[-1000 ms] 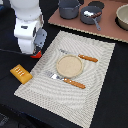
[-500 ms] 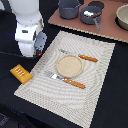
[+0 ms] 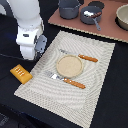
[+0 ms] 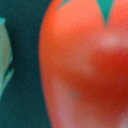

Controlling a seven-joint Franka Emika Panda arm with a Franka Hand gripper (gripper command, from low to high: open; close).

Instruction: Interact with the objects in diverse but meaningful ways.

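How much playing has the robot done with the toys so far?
Not much shows as done: the yellow-orange block lies untouched beside the placemat. Right now the arm hangs low at the mat's corner, and the wrist view is filled by the red tomato, very close. The end effector is open, not gripping it. Everything else is left.

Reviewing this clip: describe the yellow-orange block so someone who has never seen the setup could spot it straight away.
Start in the exterior view at the pale woven placemat holding the round tan plate. Go off the mat's corner toward the exterior view's left, below the white robot arm. There, on the dark table, lies the yellow-orange block: the only flat ridged rectangle, unlike the orange-handled cutlery on the mat.
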